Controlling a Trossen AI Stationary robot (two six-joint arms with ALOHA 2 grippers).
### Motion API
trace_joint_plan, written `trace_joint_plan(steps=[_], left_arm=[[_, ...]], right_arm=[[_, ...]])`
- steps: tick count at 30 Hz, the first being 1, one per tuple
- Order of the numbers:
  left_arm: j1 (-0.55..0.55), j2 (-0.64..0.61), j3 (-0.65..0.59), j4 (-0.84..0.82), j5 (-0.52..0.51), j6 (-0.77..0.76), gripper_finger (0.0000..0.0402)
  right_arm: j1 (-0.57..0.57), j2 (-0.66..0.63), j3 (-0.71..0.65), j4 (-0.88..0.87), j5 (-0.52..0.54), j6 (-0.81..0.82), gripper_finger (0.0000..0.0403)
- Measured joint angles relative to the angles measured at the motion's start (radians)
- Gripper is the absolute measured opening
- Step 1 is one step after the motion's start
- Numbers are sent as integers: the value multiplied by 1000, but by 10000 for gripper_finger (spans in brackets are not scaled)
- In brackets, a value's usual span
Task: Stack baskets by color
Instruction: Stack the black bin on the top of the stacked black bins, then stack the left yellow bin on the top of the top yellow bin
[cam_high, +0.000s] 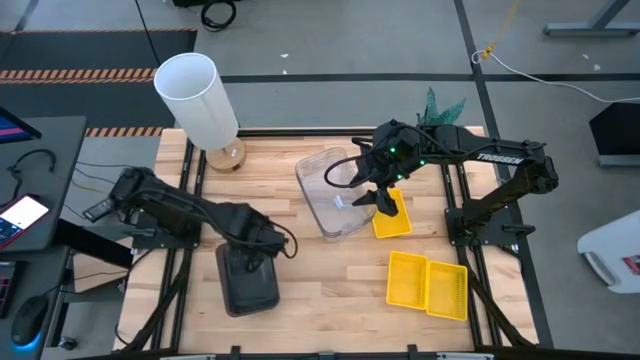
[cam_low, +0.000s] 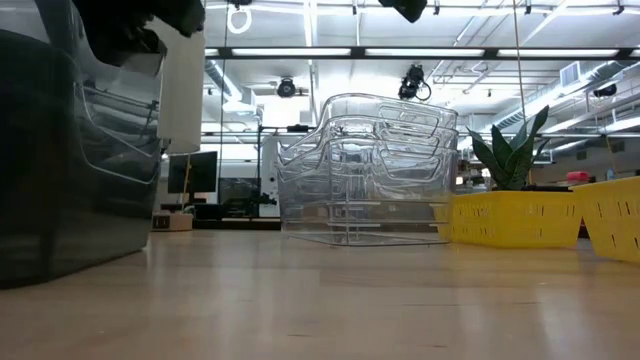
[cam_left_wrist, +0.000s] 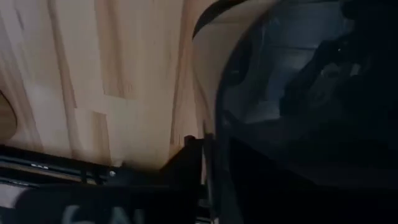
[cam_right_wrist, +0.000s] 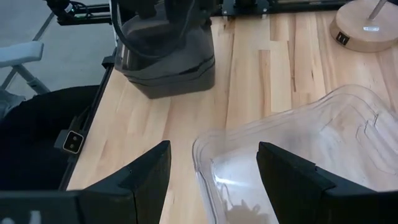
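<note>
Right gripper (cam_right_wrist: 211, 177) hangs with fingers spread over the clear basket stack (cam_high: 333, 195), beside a yellow basket (cam_high: 392, 215); the left fingers' state at the grey stack (cam_high: 247, 280) is unclear.

left arm: reaches from the table's left edge toward the front centre, elbow bent | left gripper (cam_high: 250, 262): pointed down, at the top of the grey stack, finger spread unclear | right arm: stretches leftward from the right side | right gripper (cam_right_wrist: 211, 171): fingers spread wide, nothing between them

Grey concrete floor (cam_high: 330, 40) along frame top, hazard-striped tape (cam_high: 75, 74) upper left. Low view: open ceiling with strip lights (cam_low: 300, 52), monitor (cam_low: 192, 172) at mid-left.
</note>
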Motion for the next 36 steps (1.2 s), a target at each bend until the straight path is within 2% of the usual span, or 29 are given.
trace_joint_plan(steps=[4,6,9,12,15,19,24,26,29,36], left_arm=[[0,12,-1,36,-3,26,139],[-3,7,-1,68,-29,44,159],[-21,-27,-21,86,-94,56,174],[-18,-65,-103,121,-91,61,172],[-1,-112,-204,155,-51,69,153],[23,-158,-299,218,-5,90,101],[71,-184,-311,268,75,133,20],[88,-184,-308,289,84,131,10],[94,-184,-308,291,66,132,35],[95,-181,-316,297,39,132,163]], right_arm=[[0,0,0,-80,5,11,243],[0,0,-5,-137,40,26,243],[7,-11,-43,-158,61,59,243],[18,-37,-97,-122,60,80,243],[29,-63,-159,-73,59,109,243],[43,-96,-217,-23,60,148,243],[50,-115,-238,-8,75,193,243],[55,-119,-238,-5,78,204,243],[66,-121,-238,-18,77,214,243],[79,-131,-252,-133,118,211,235]])
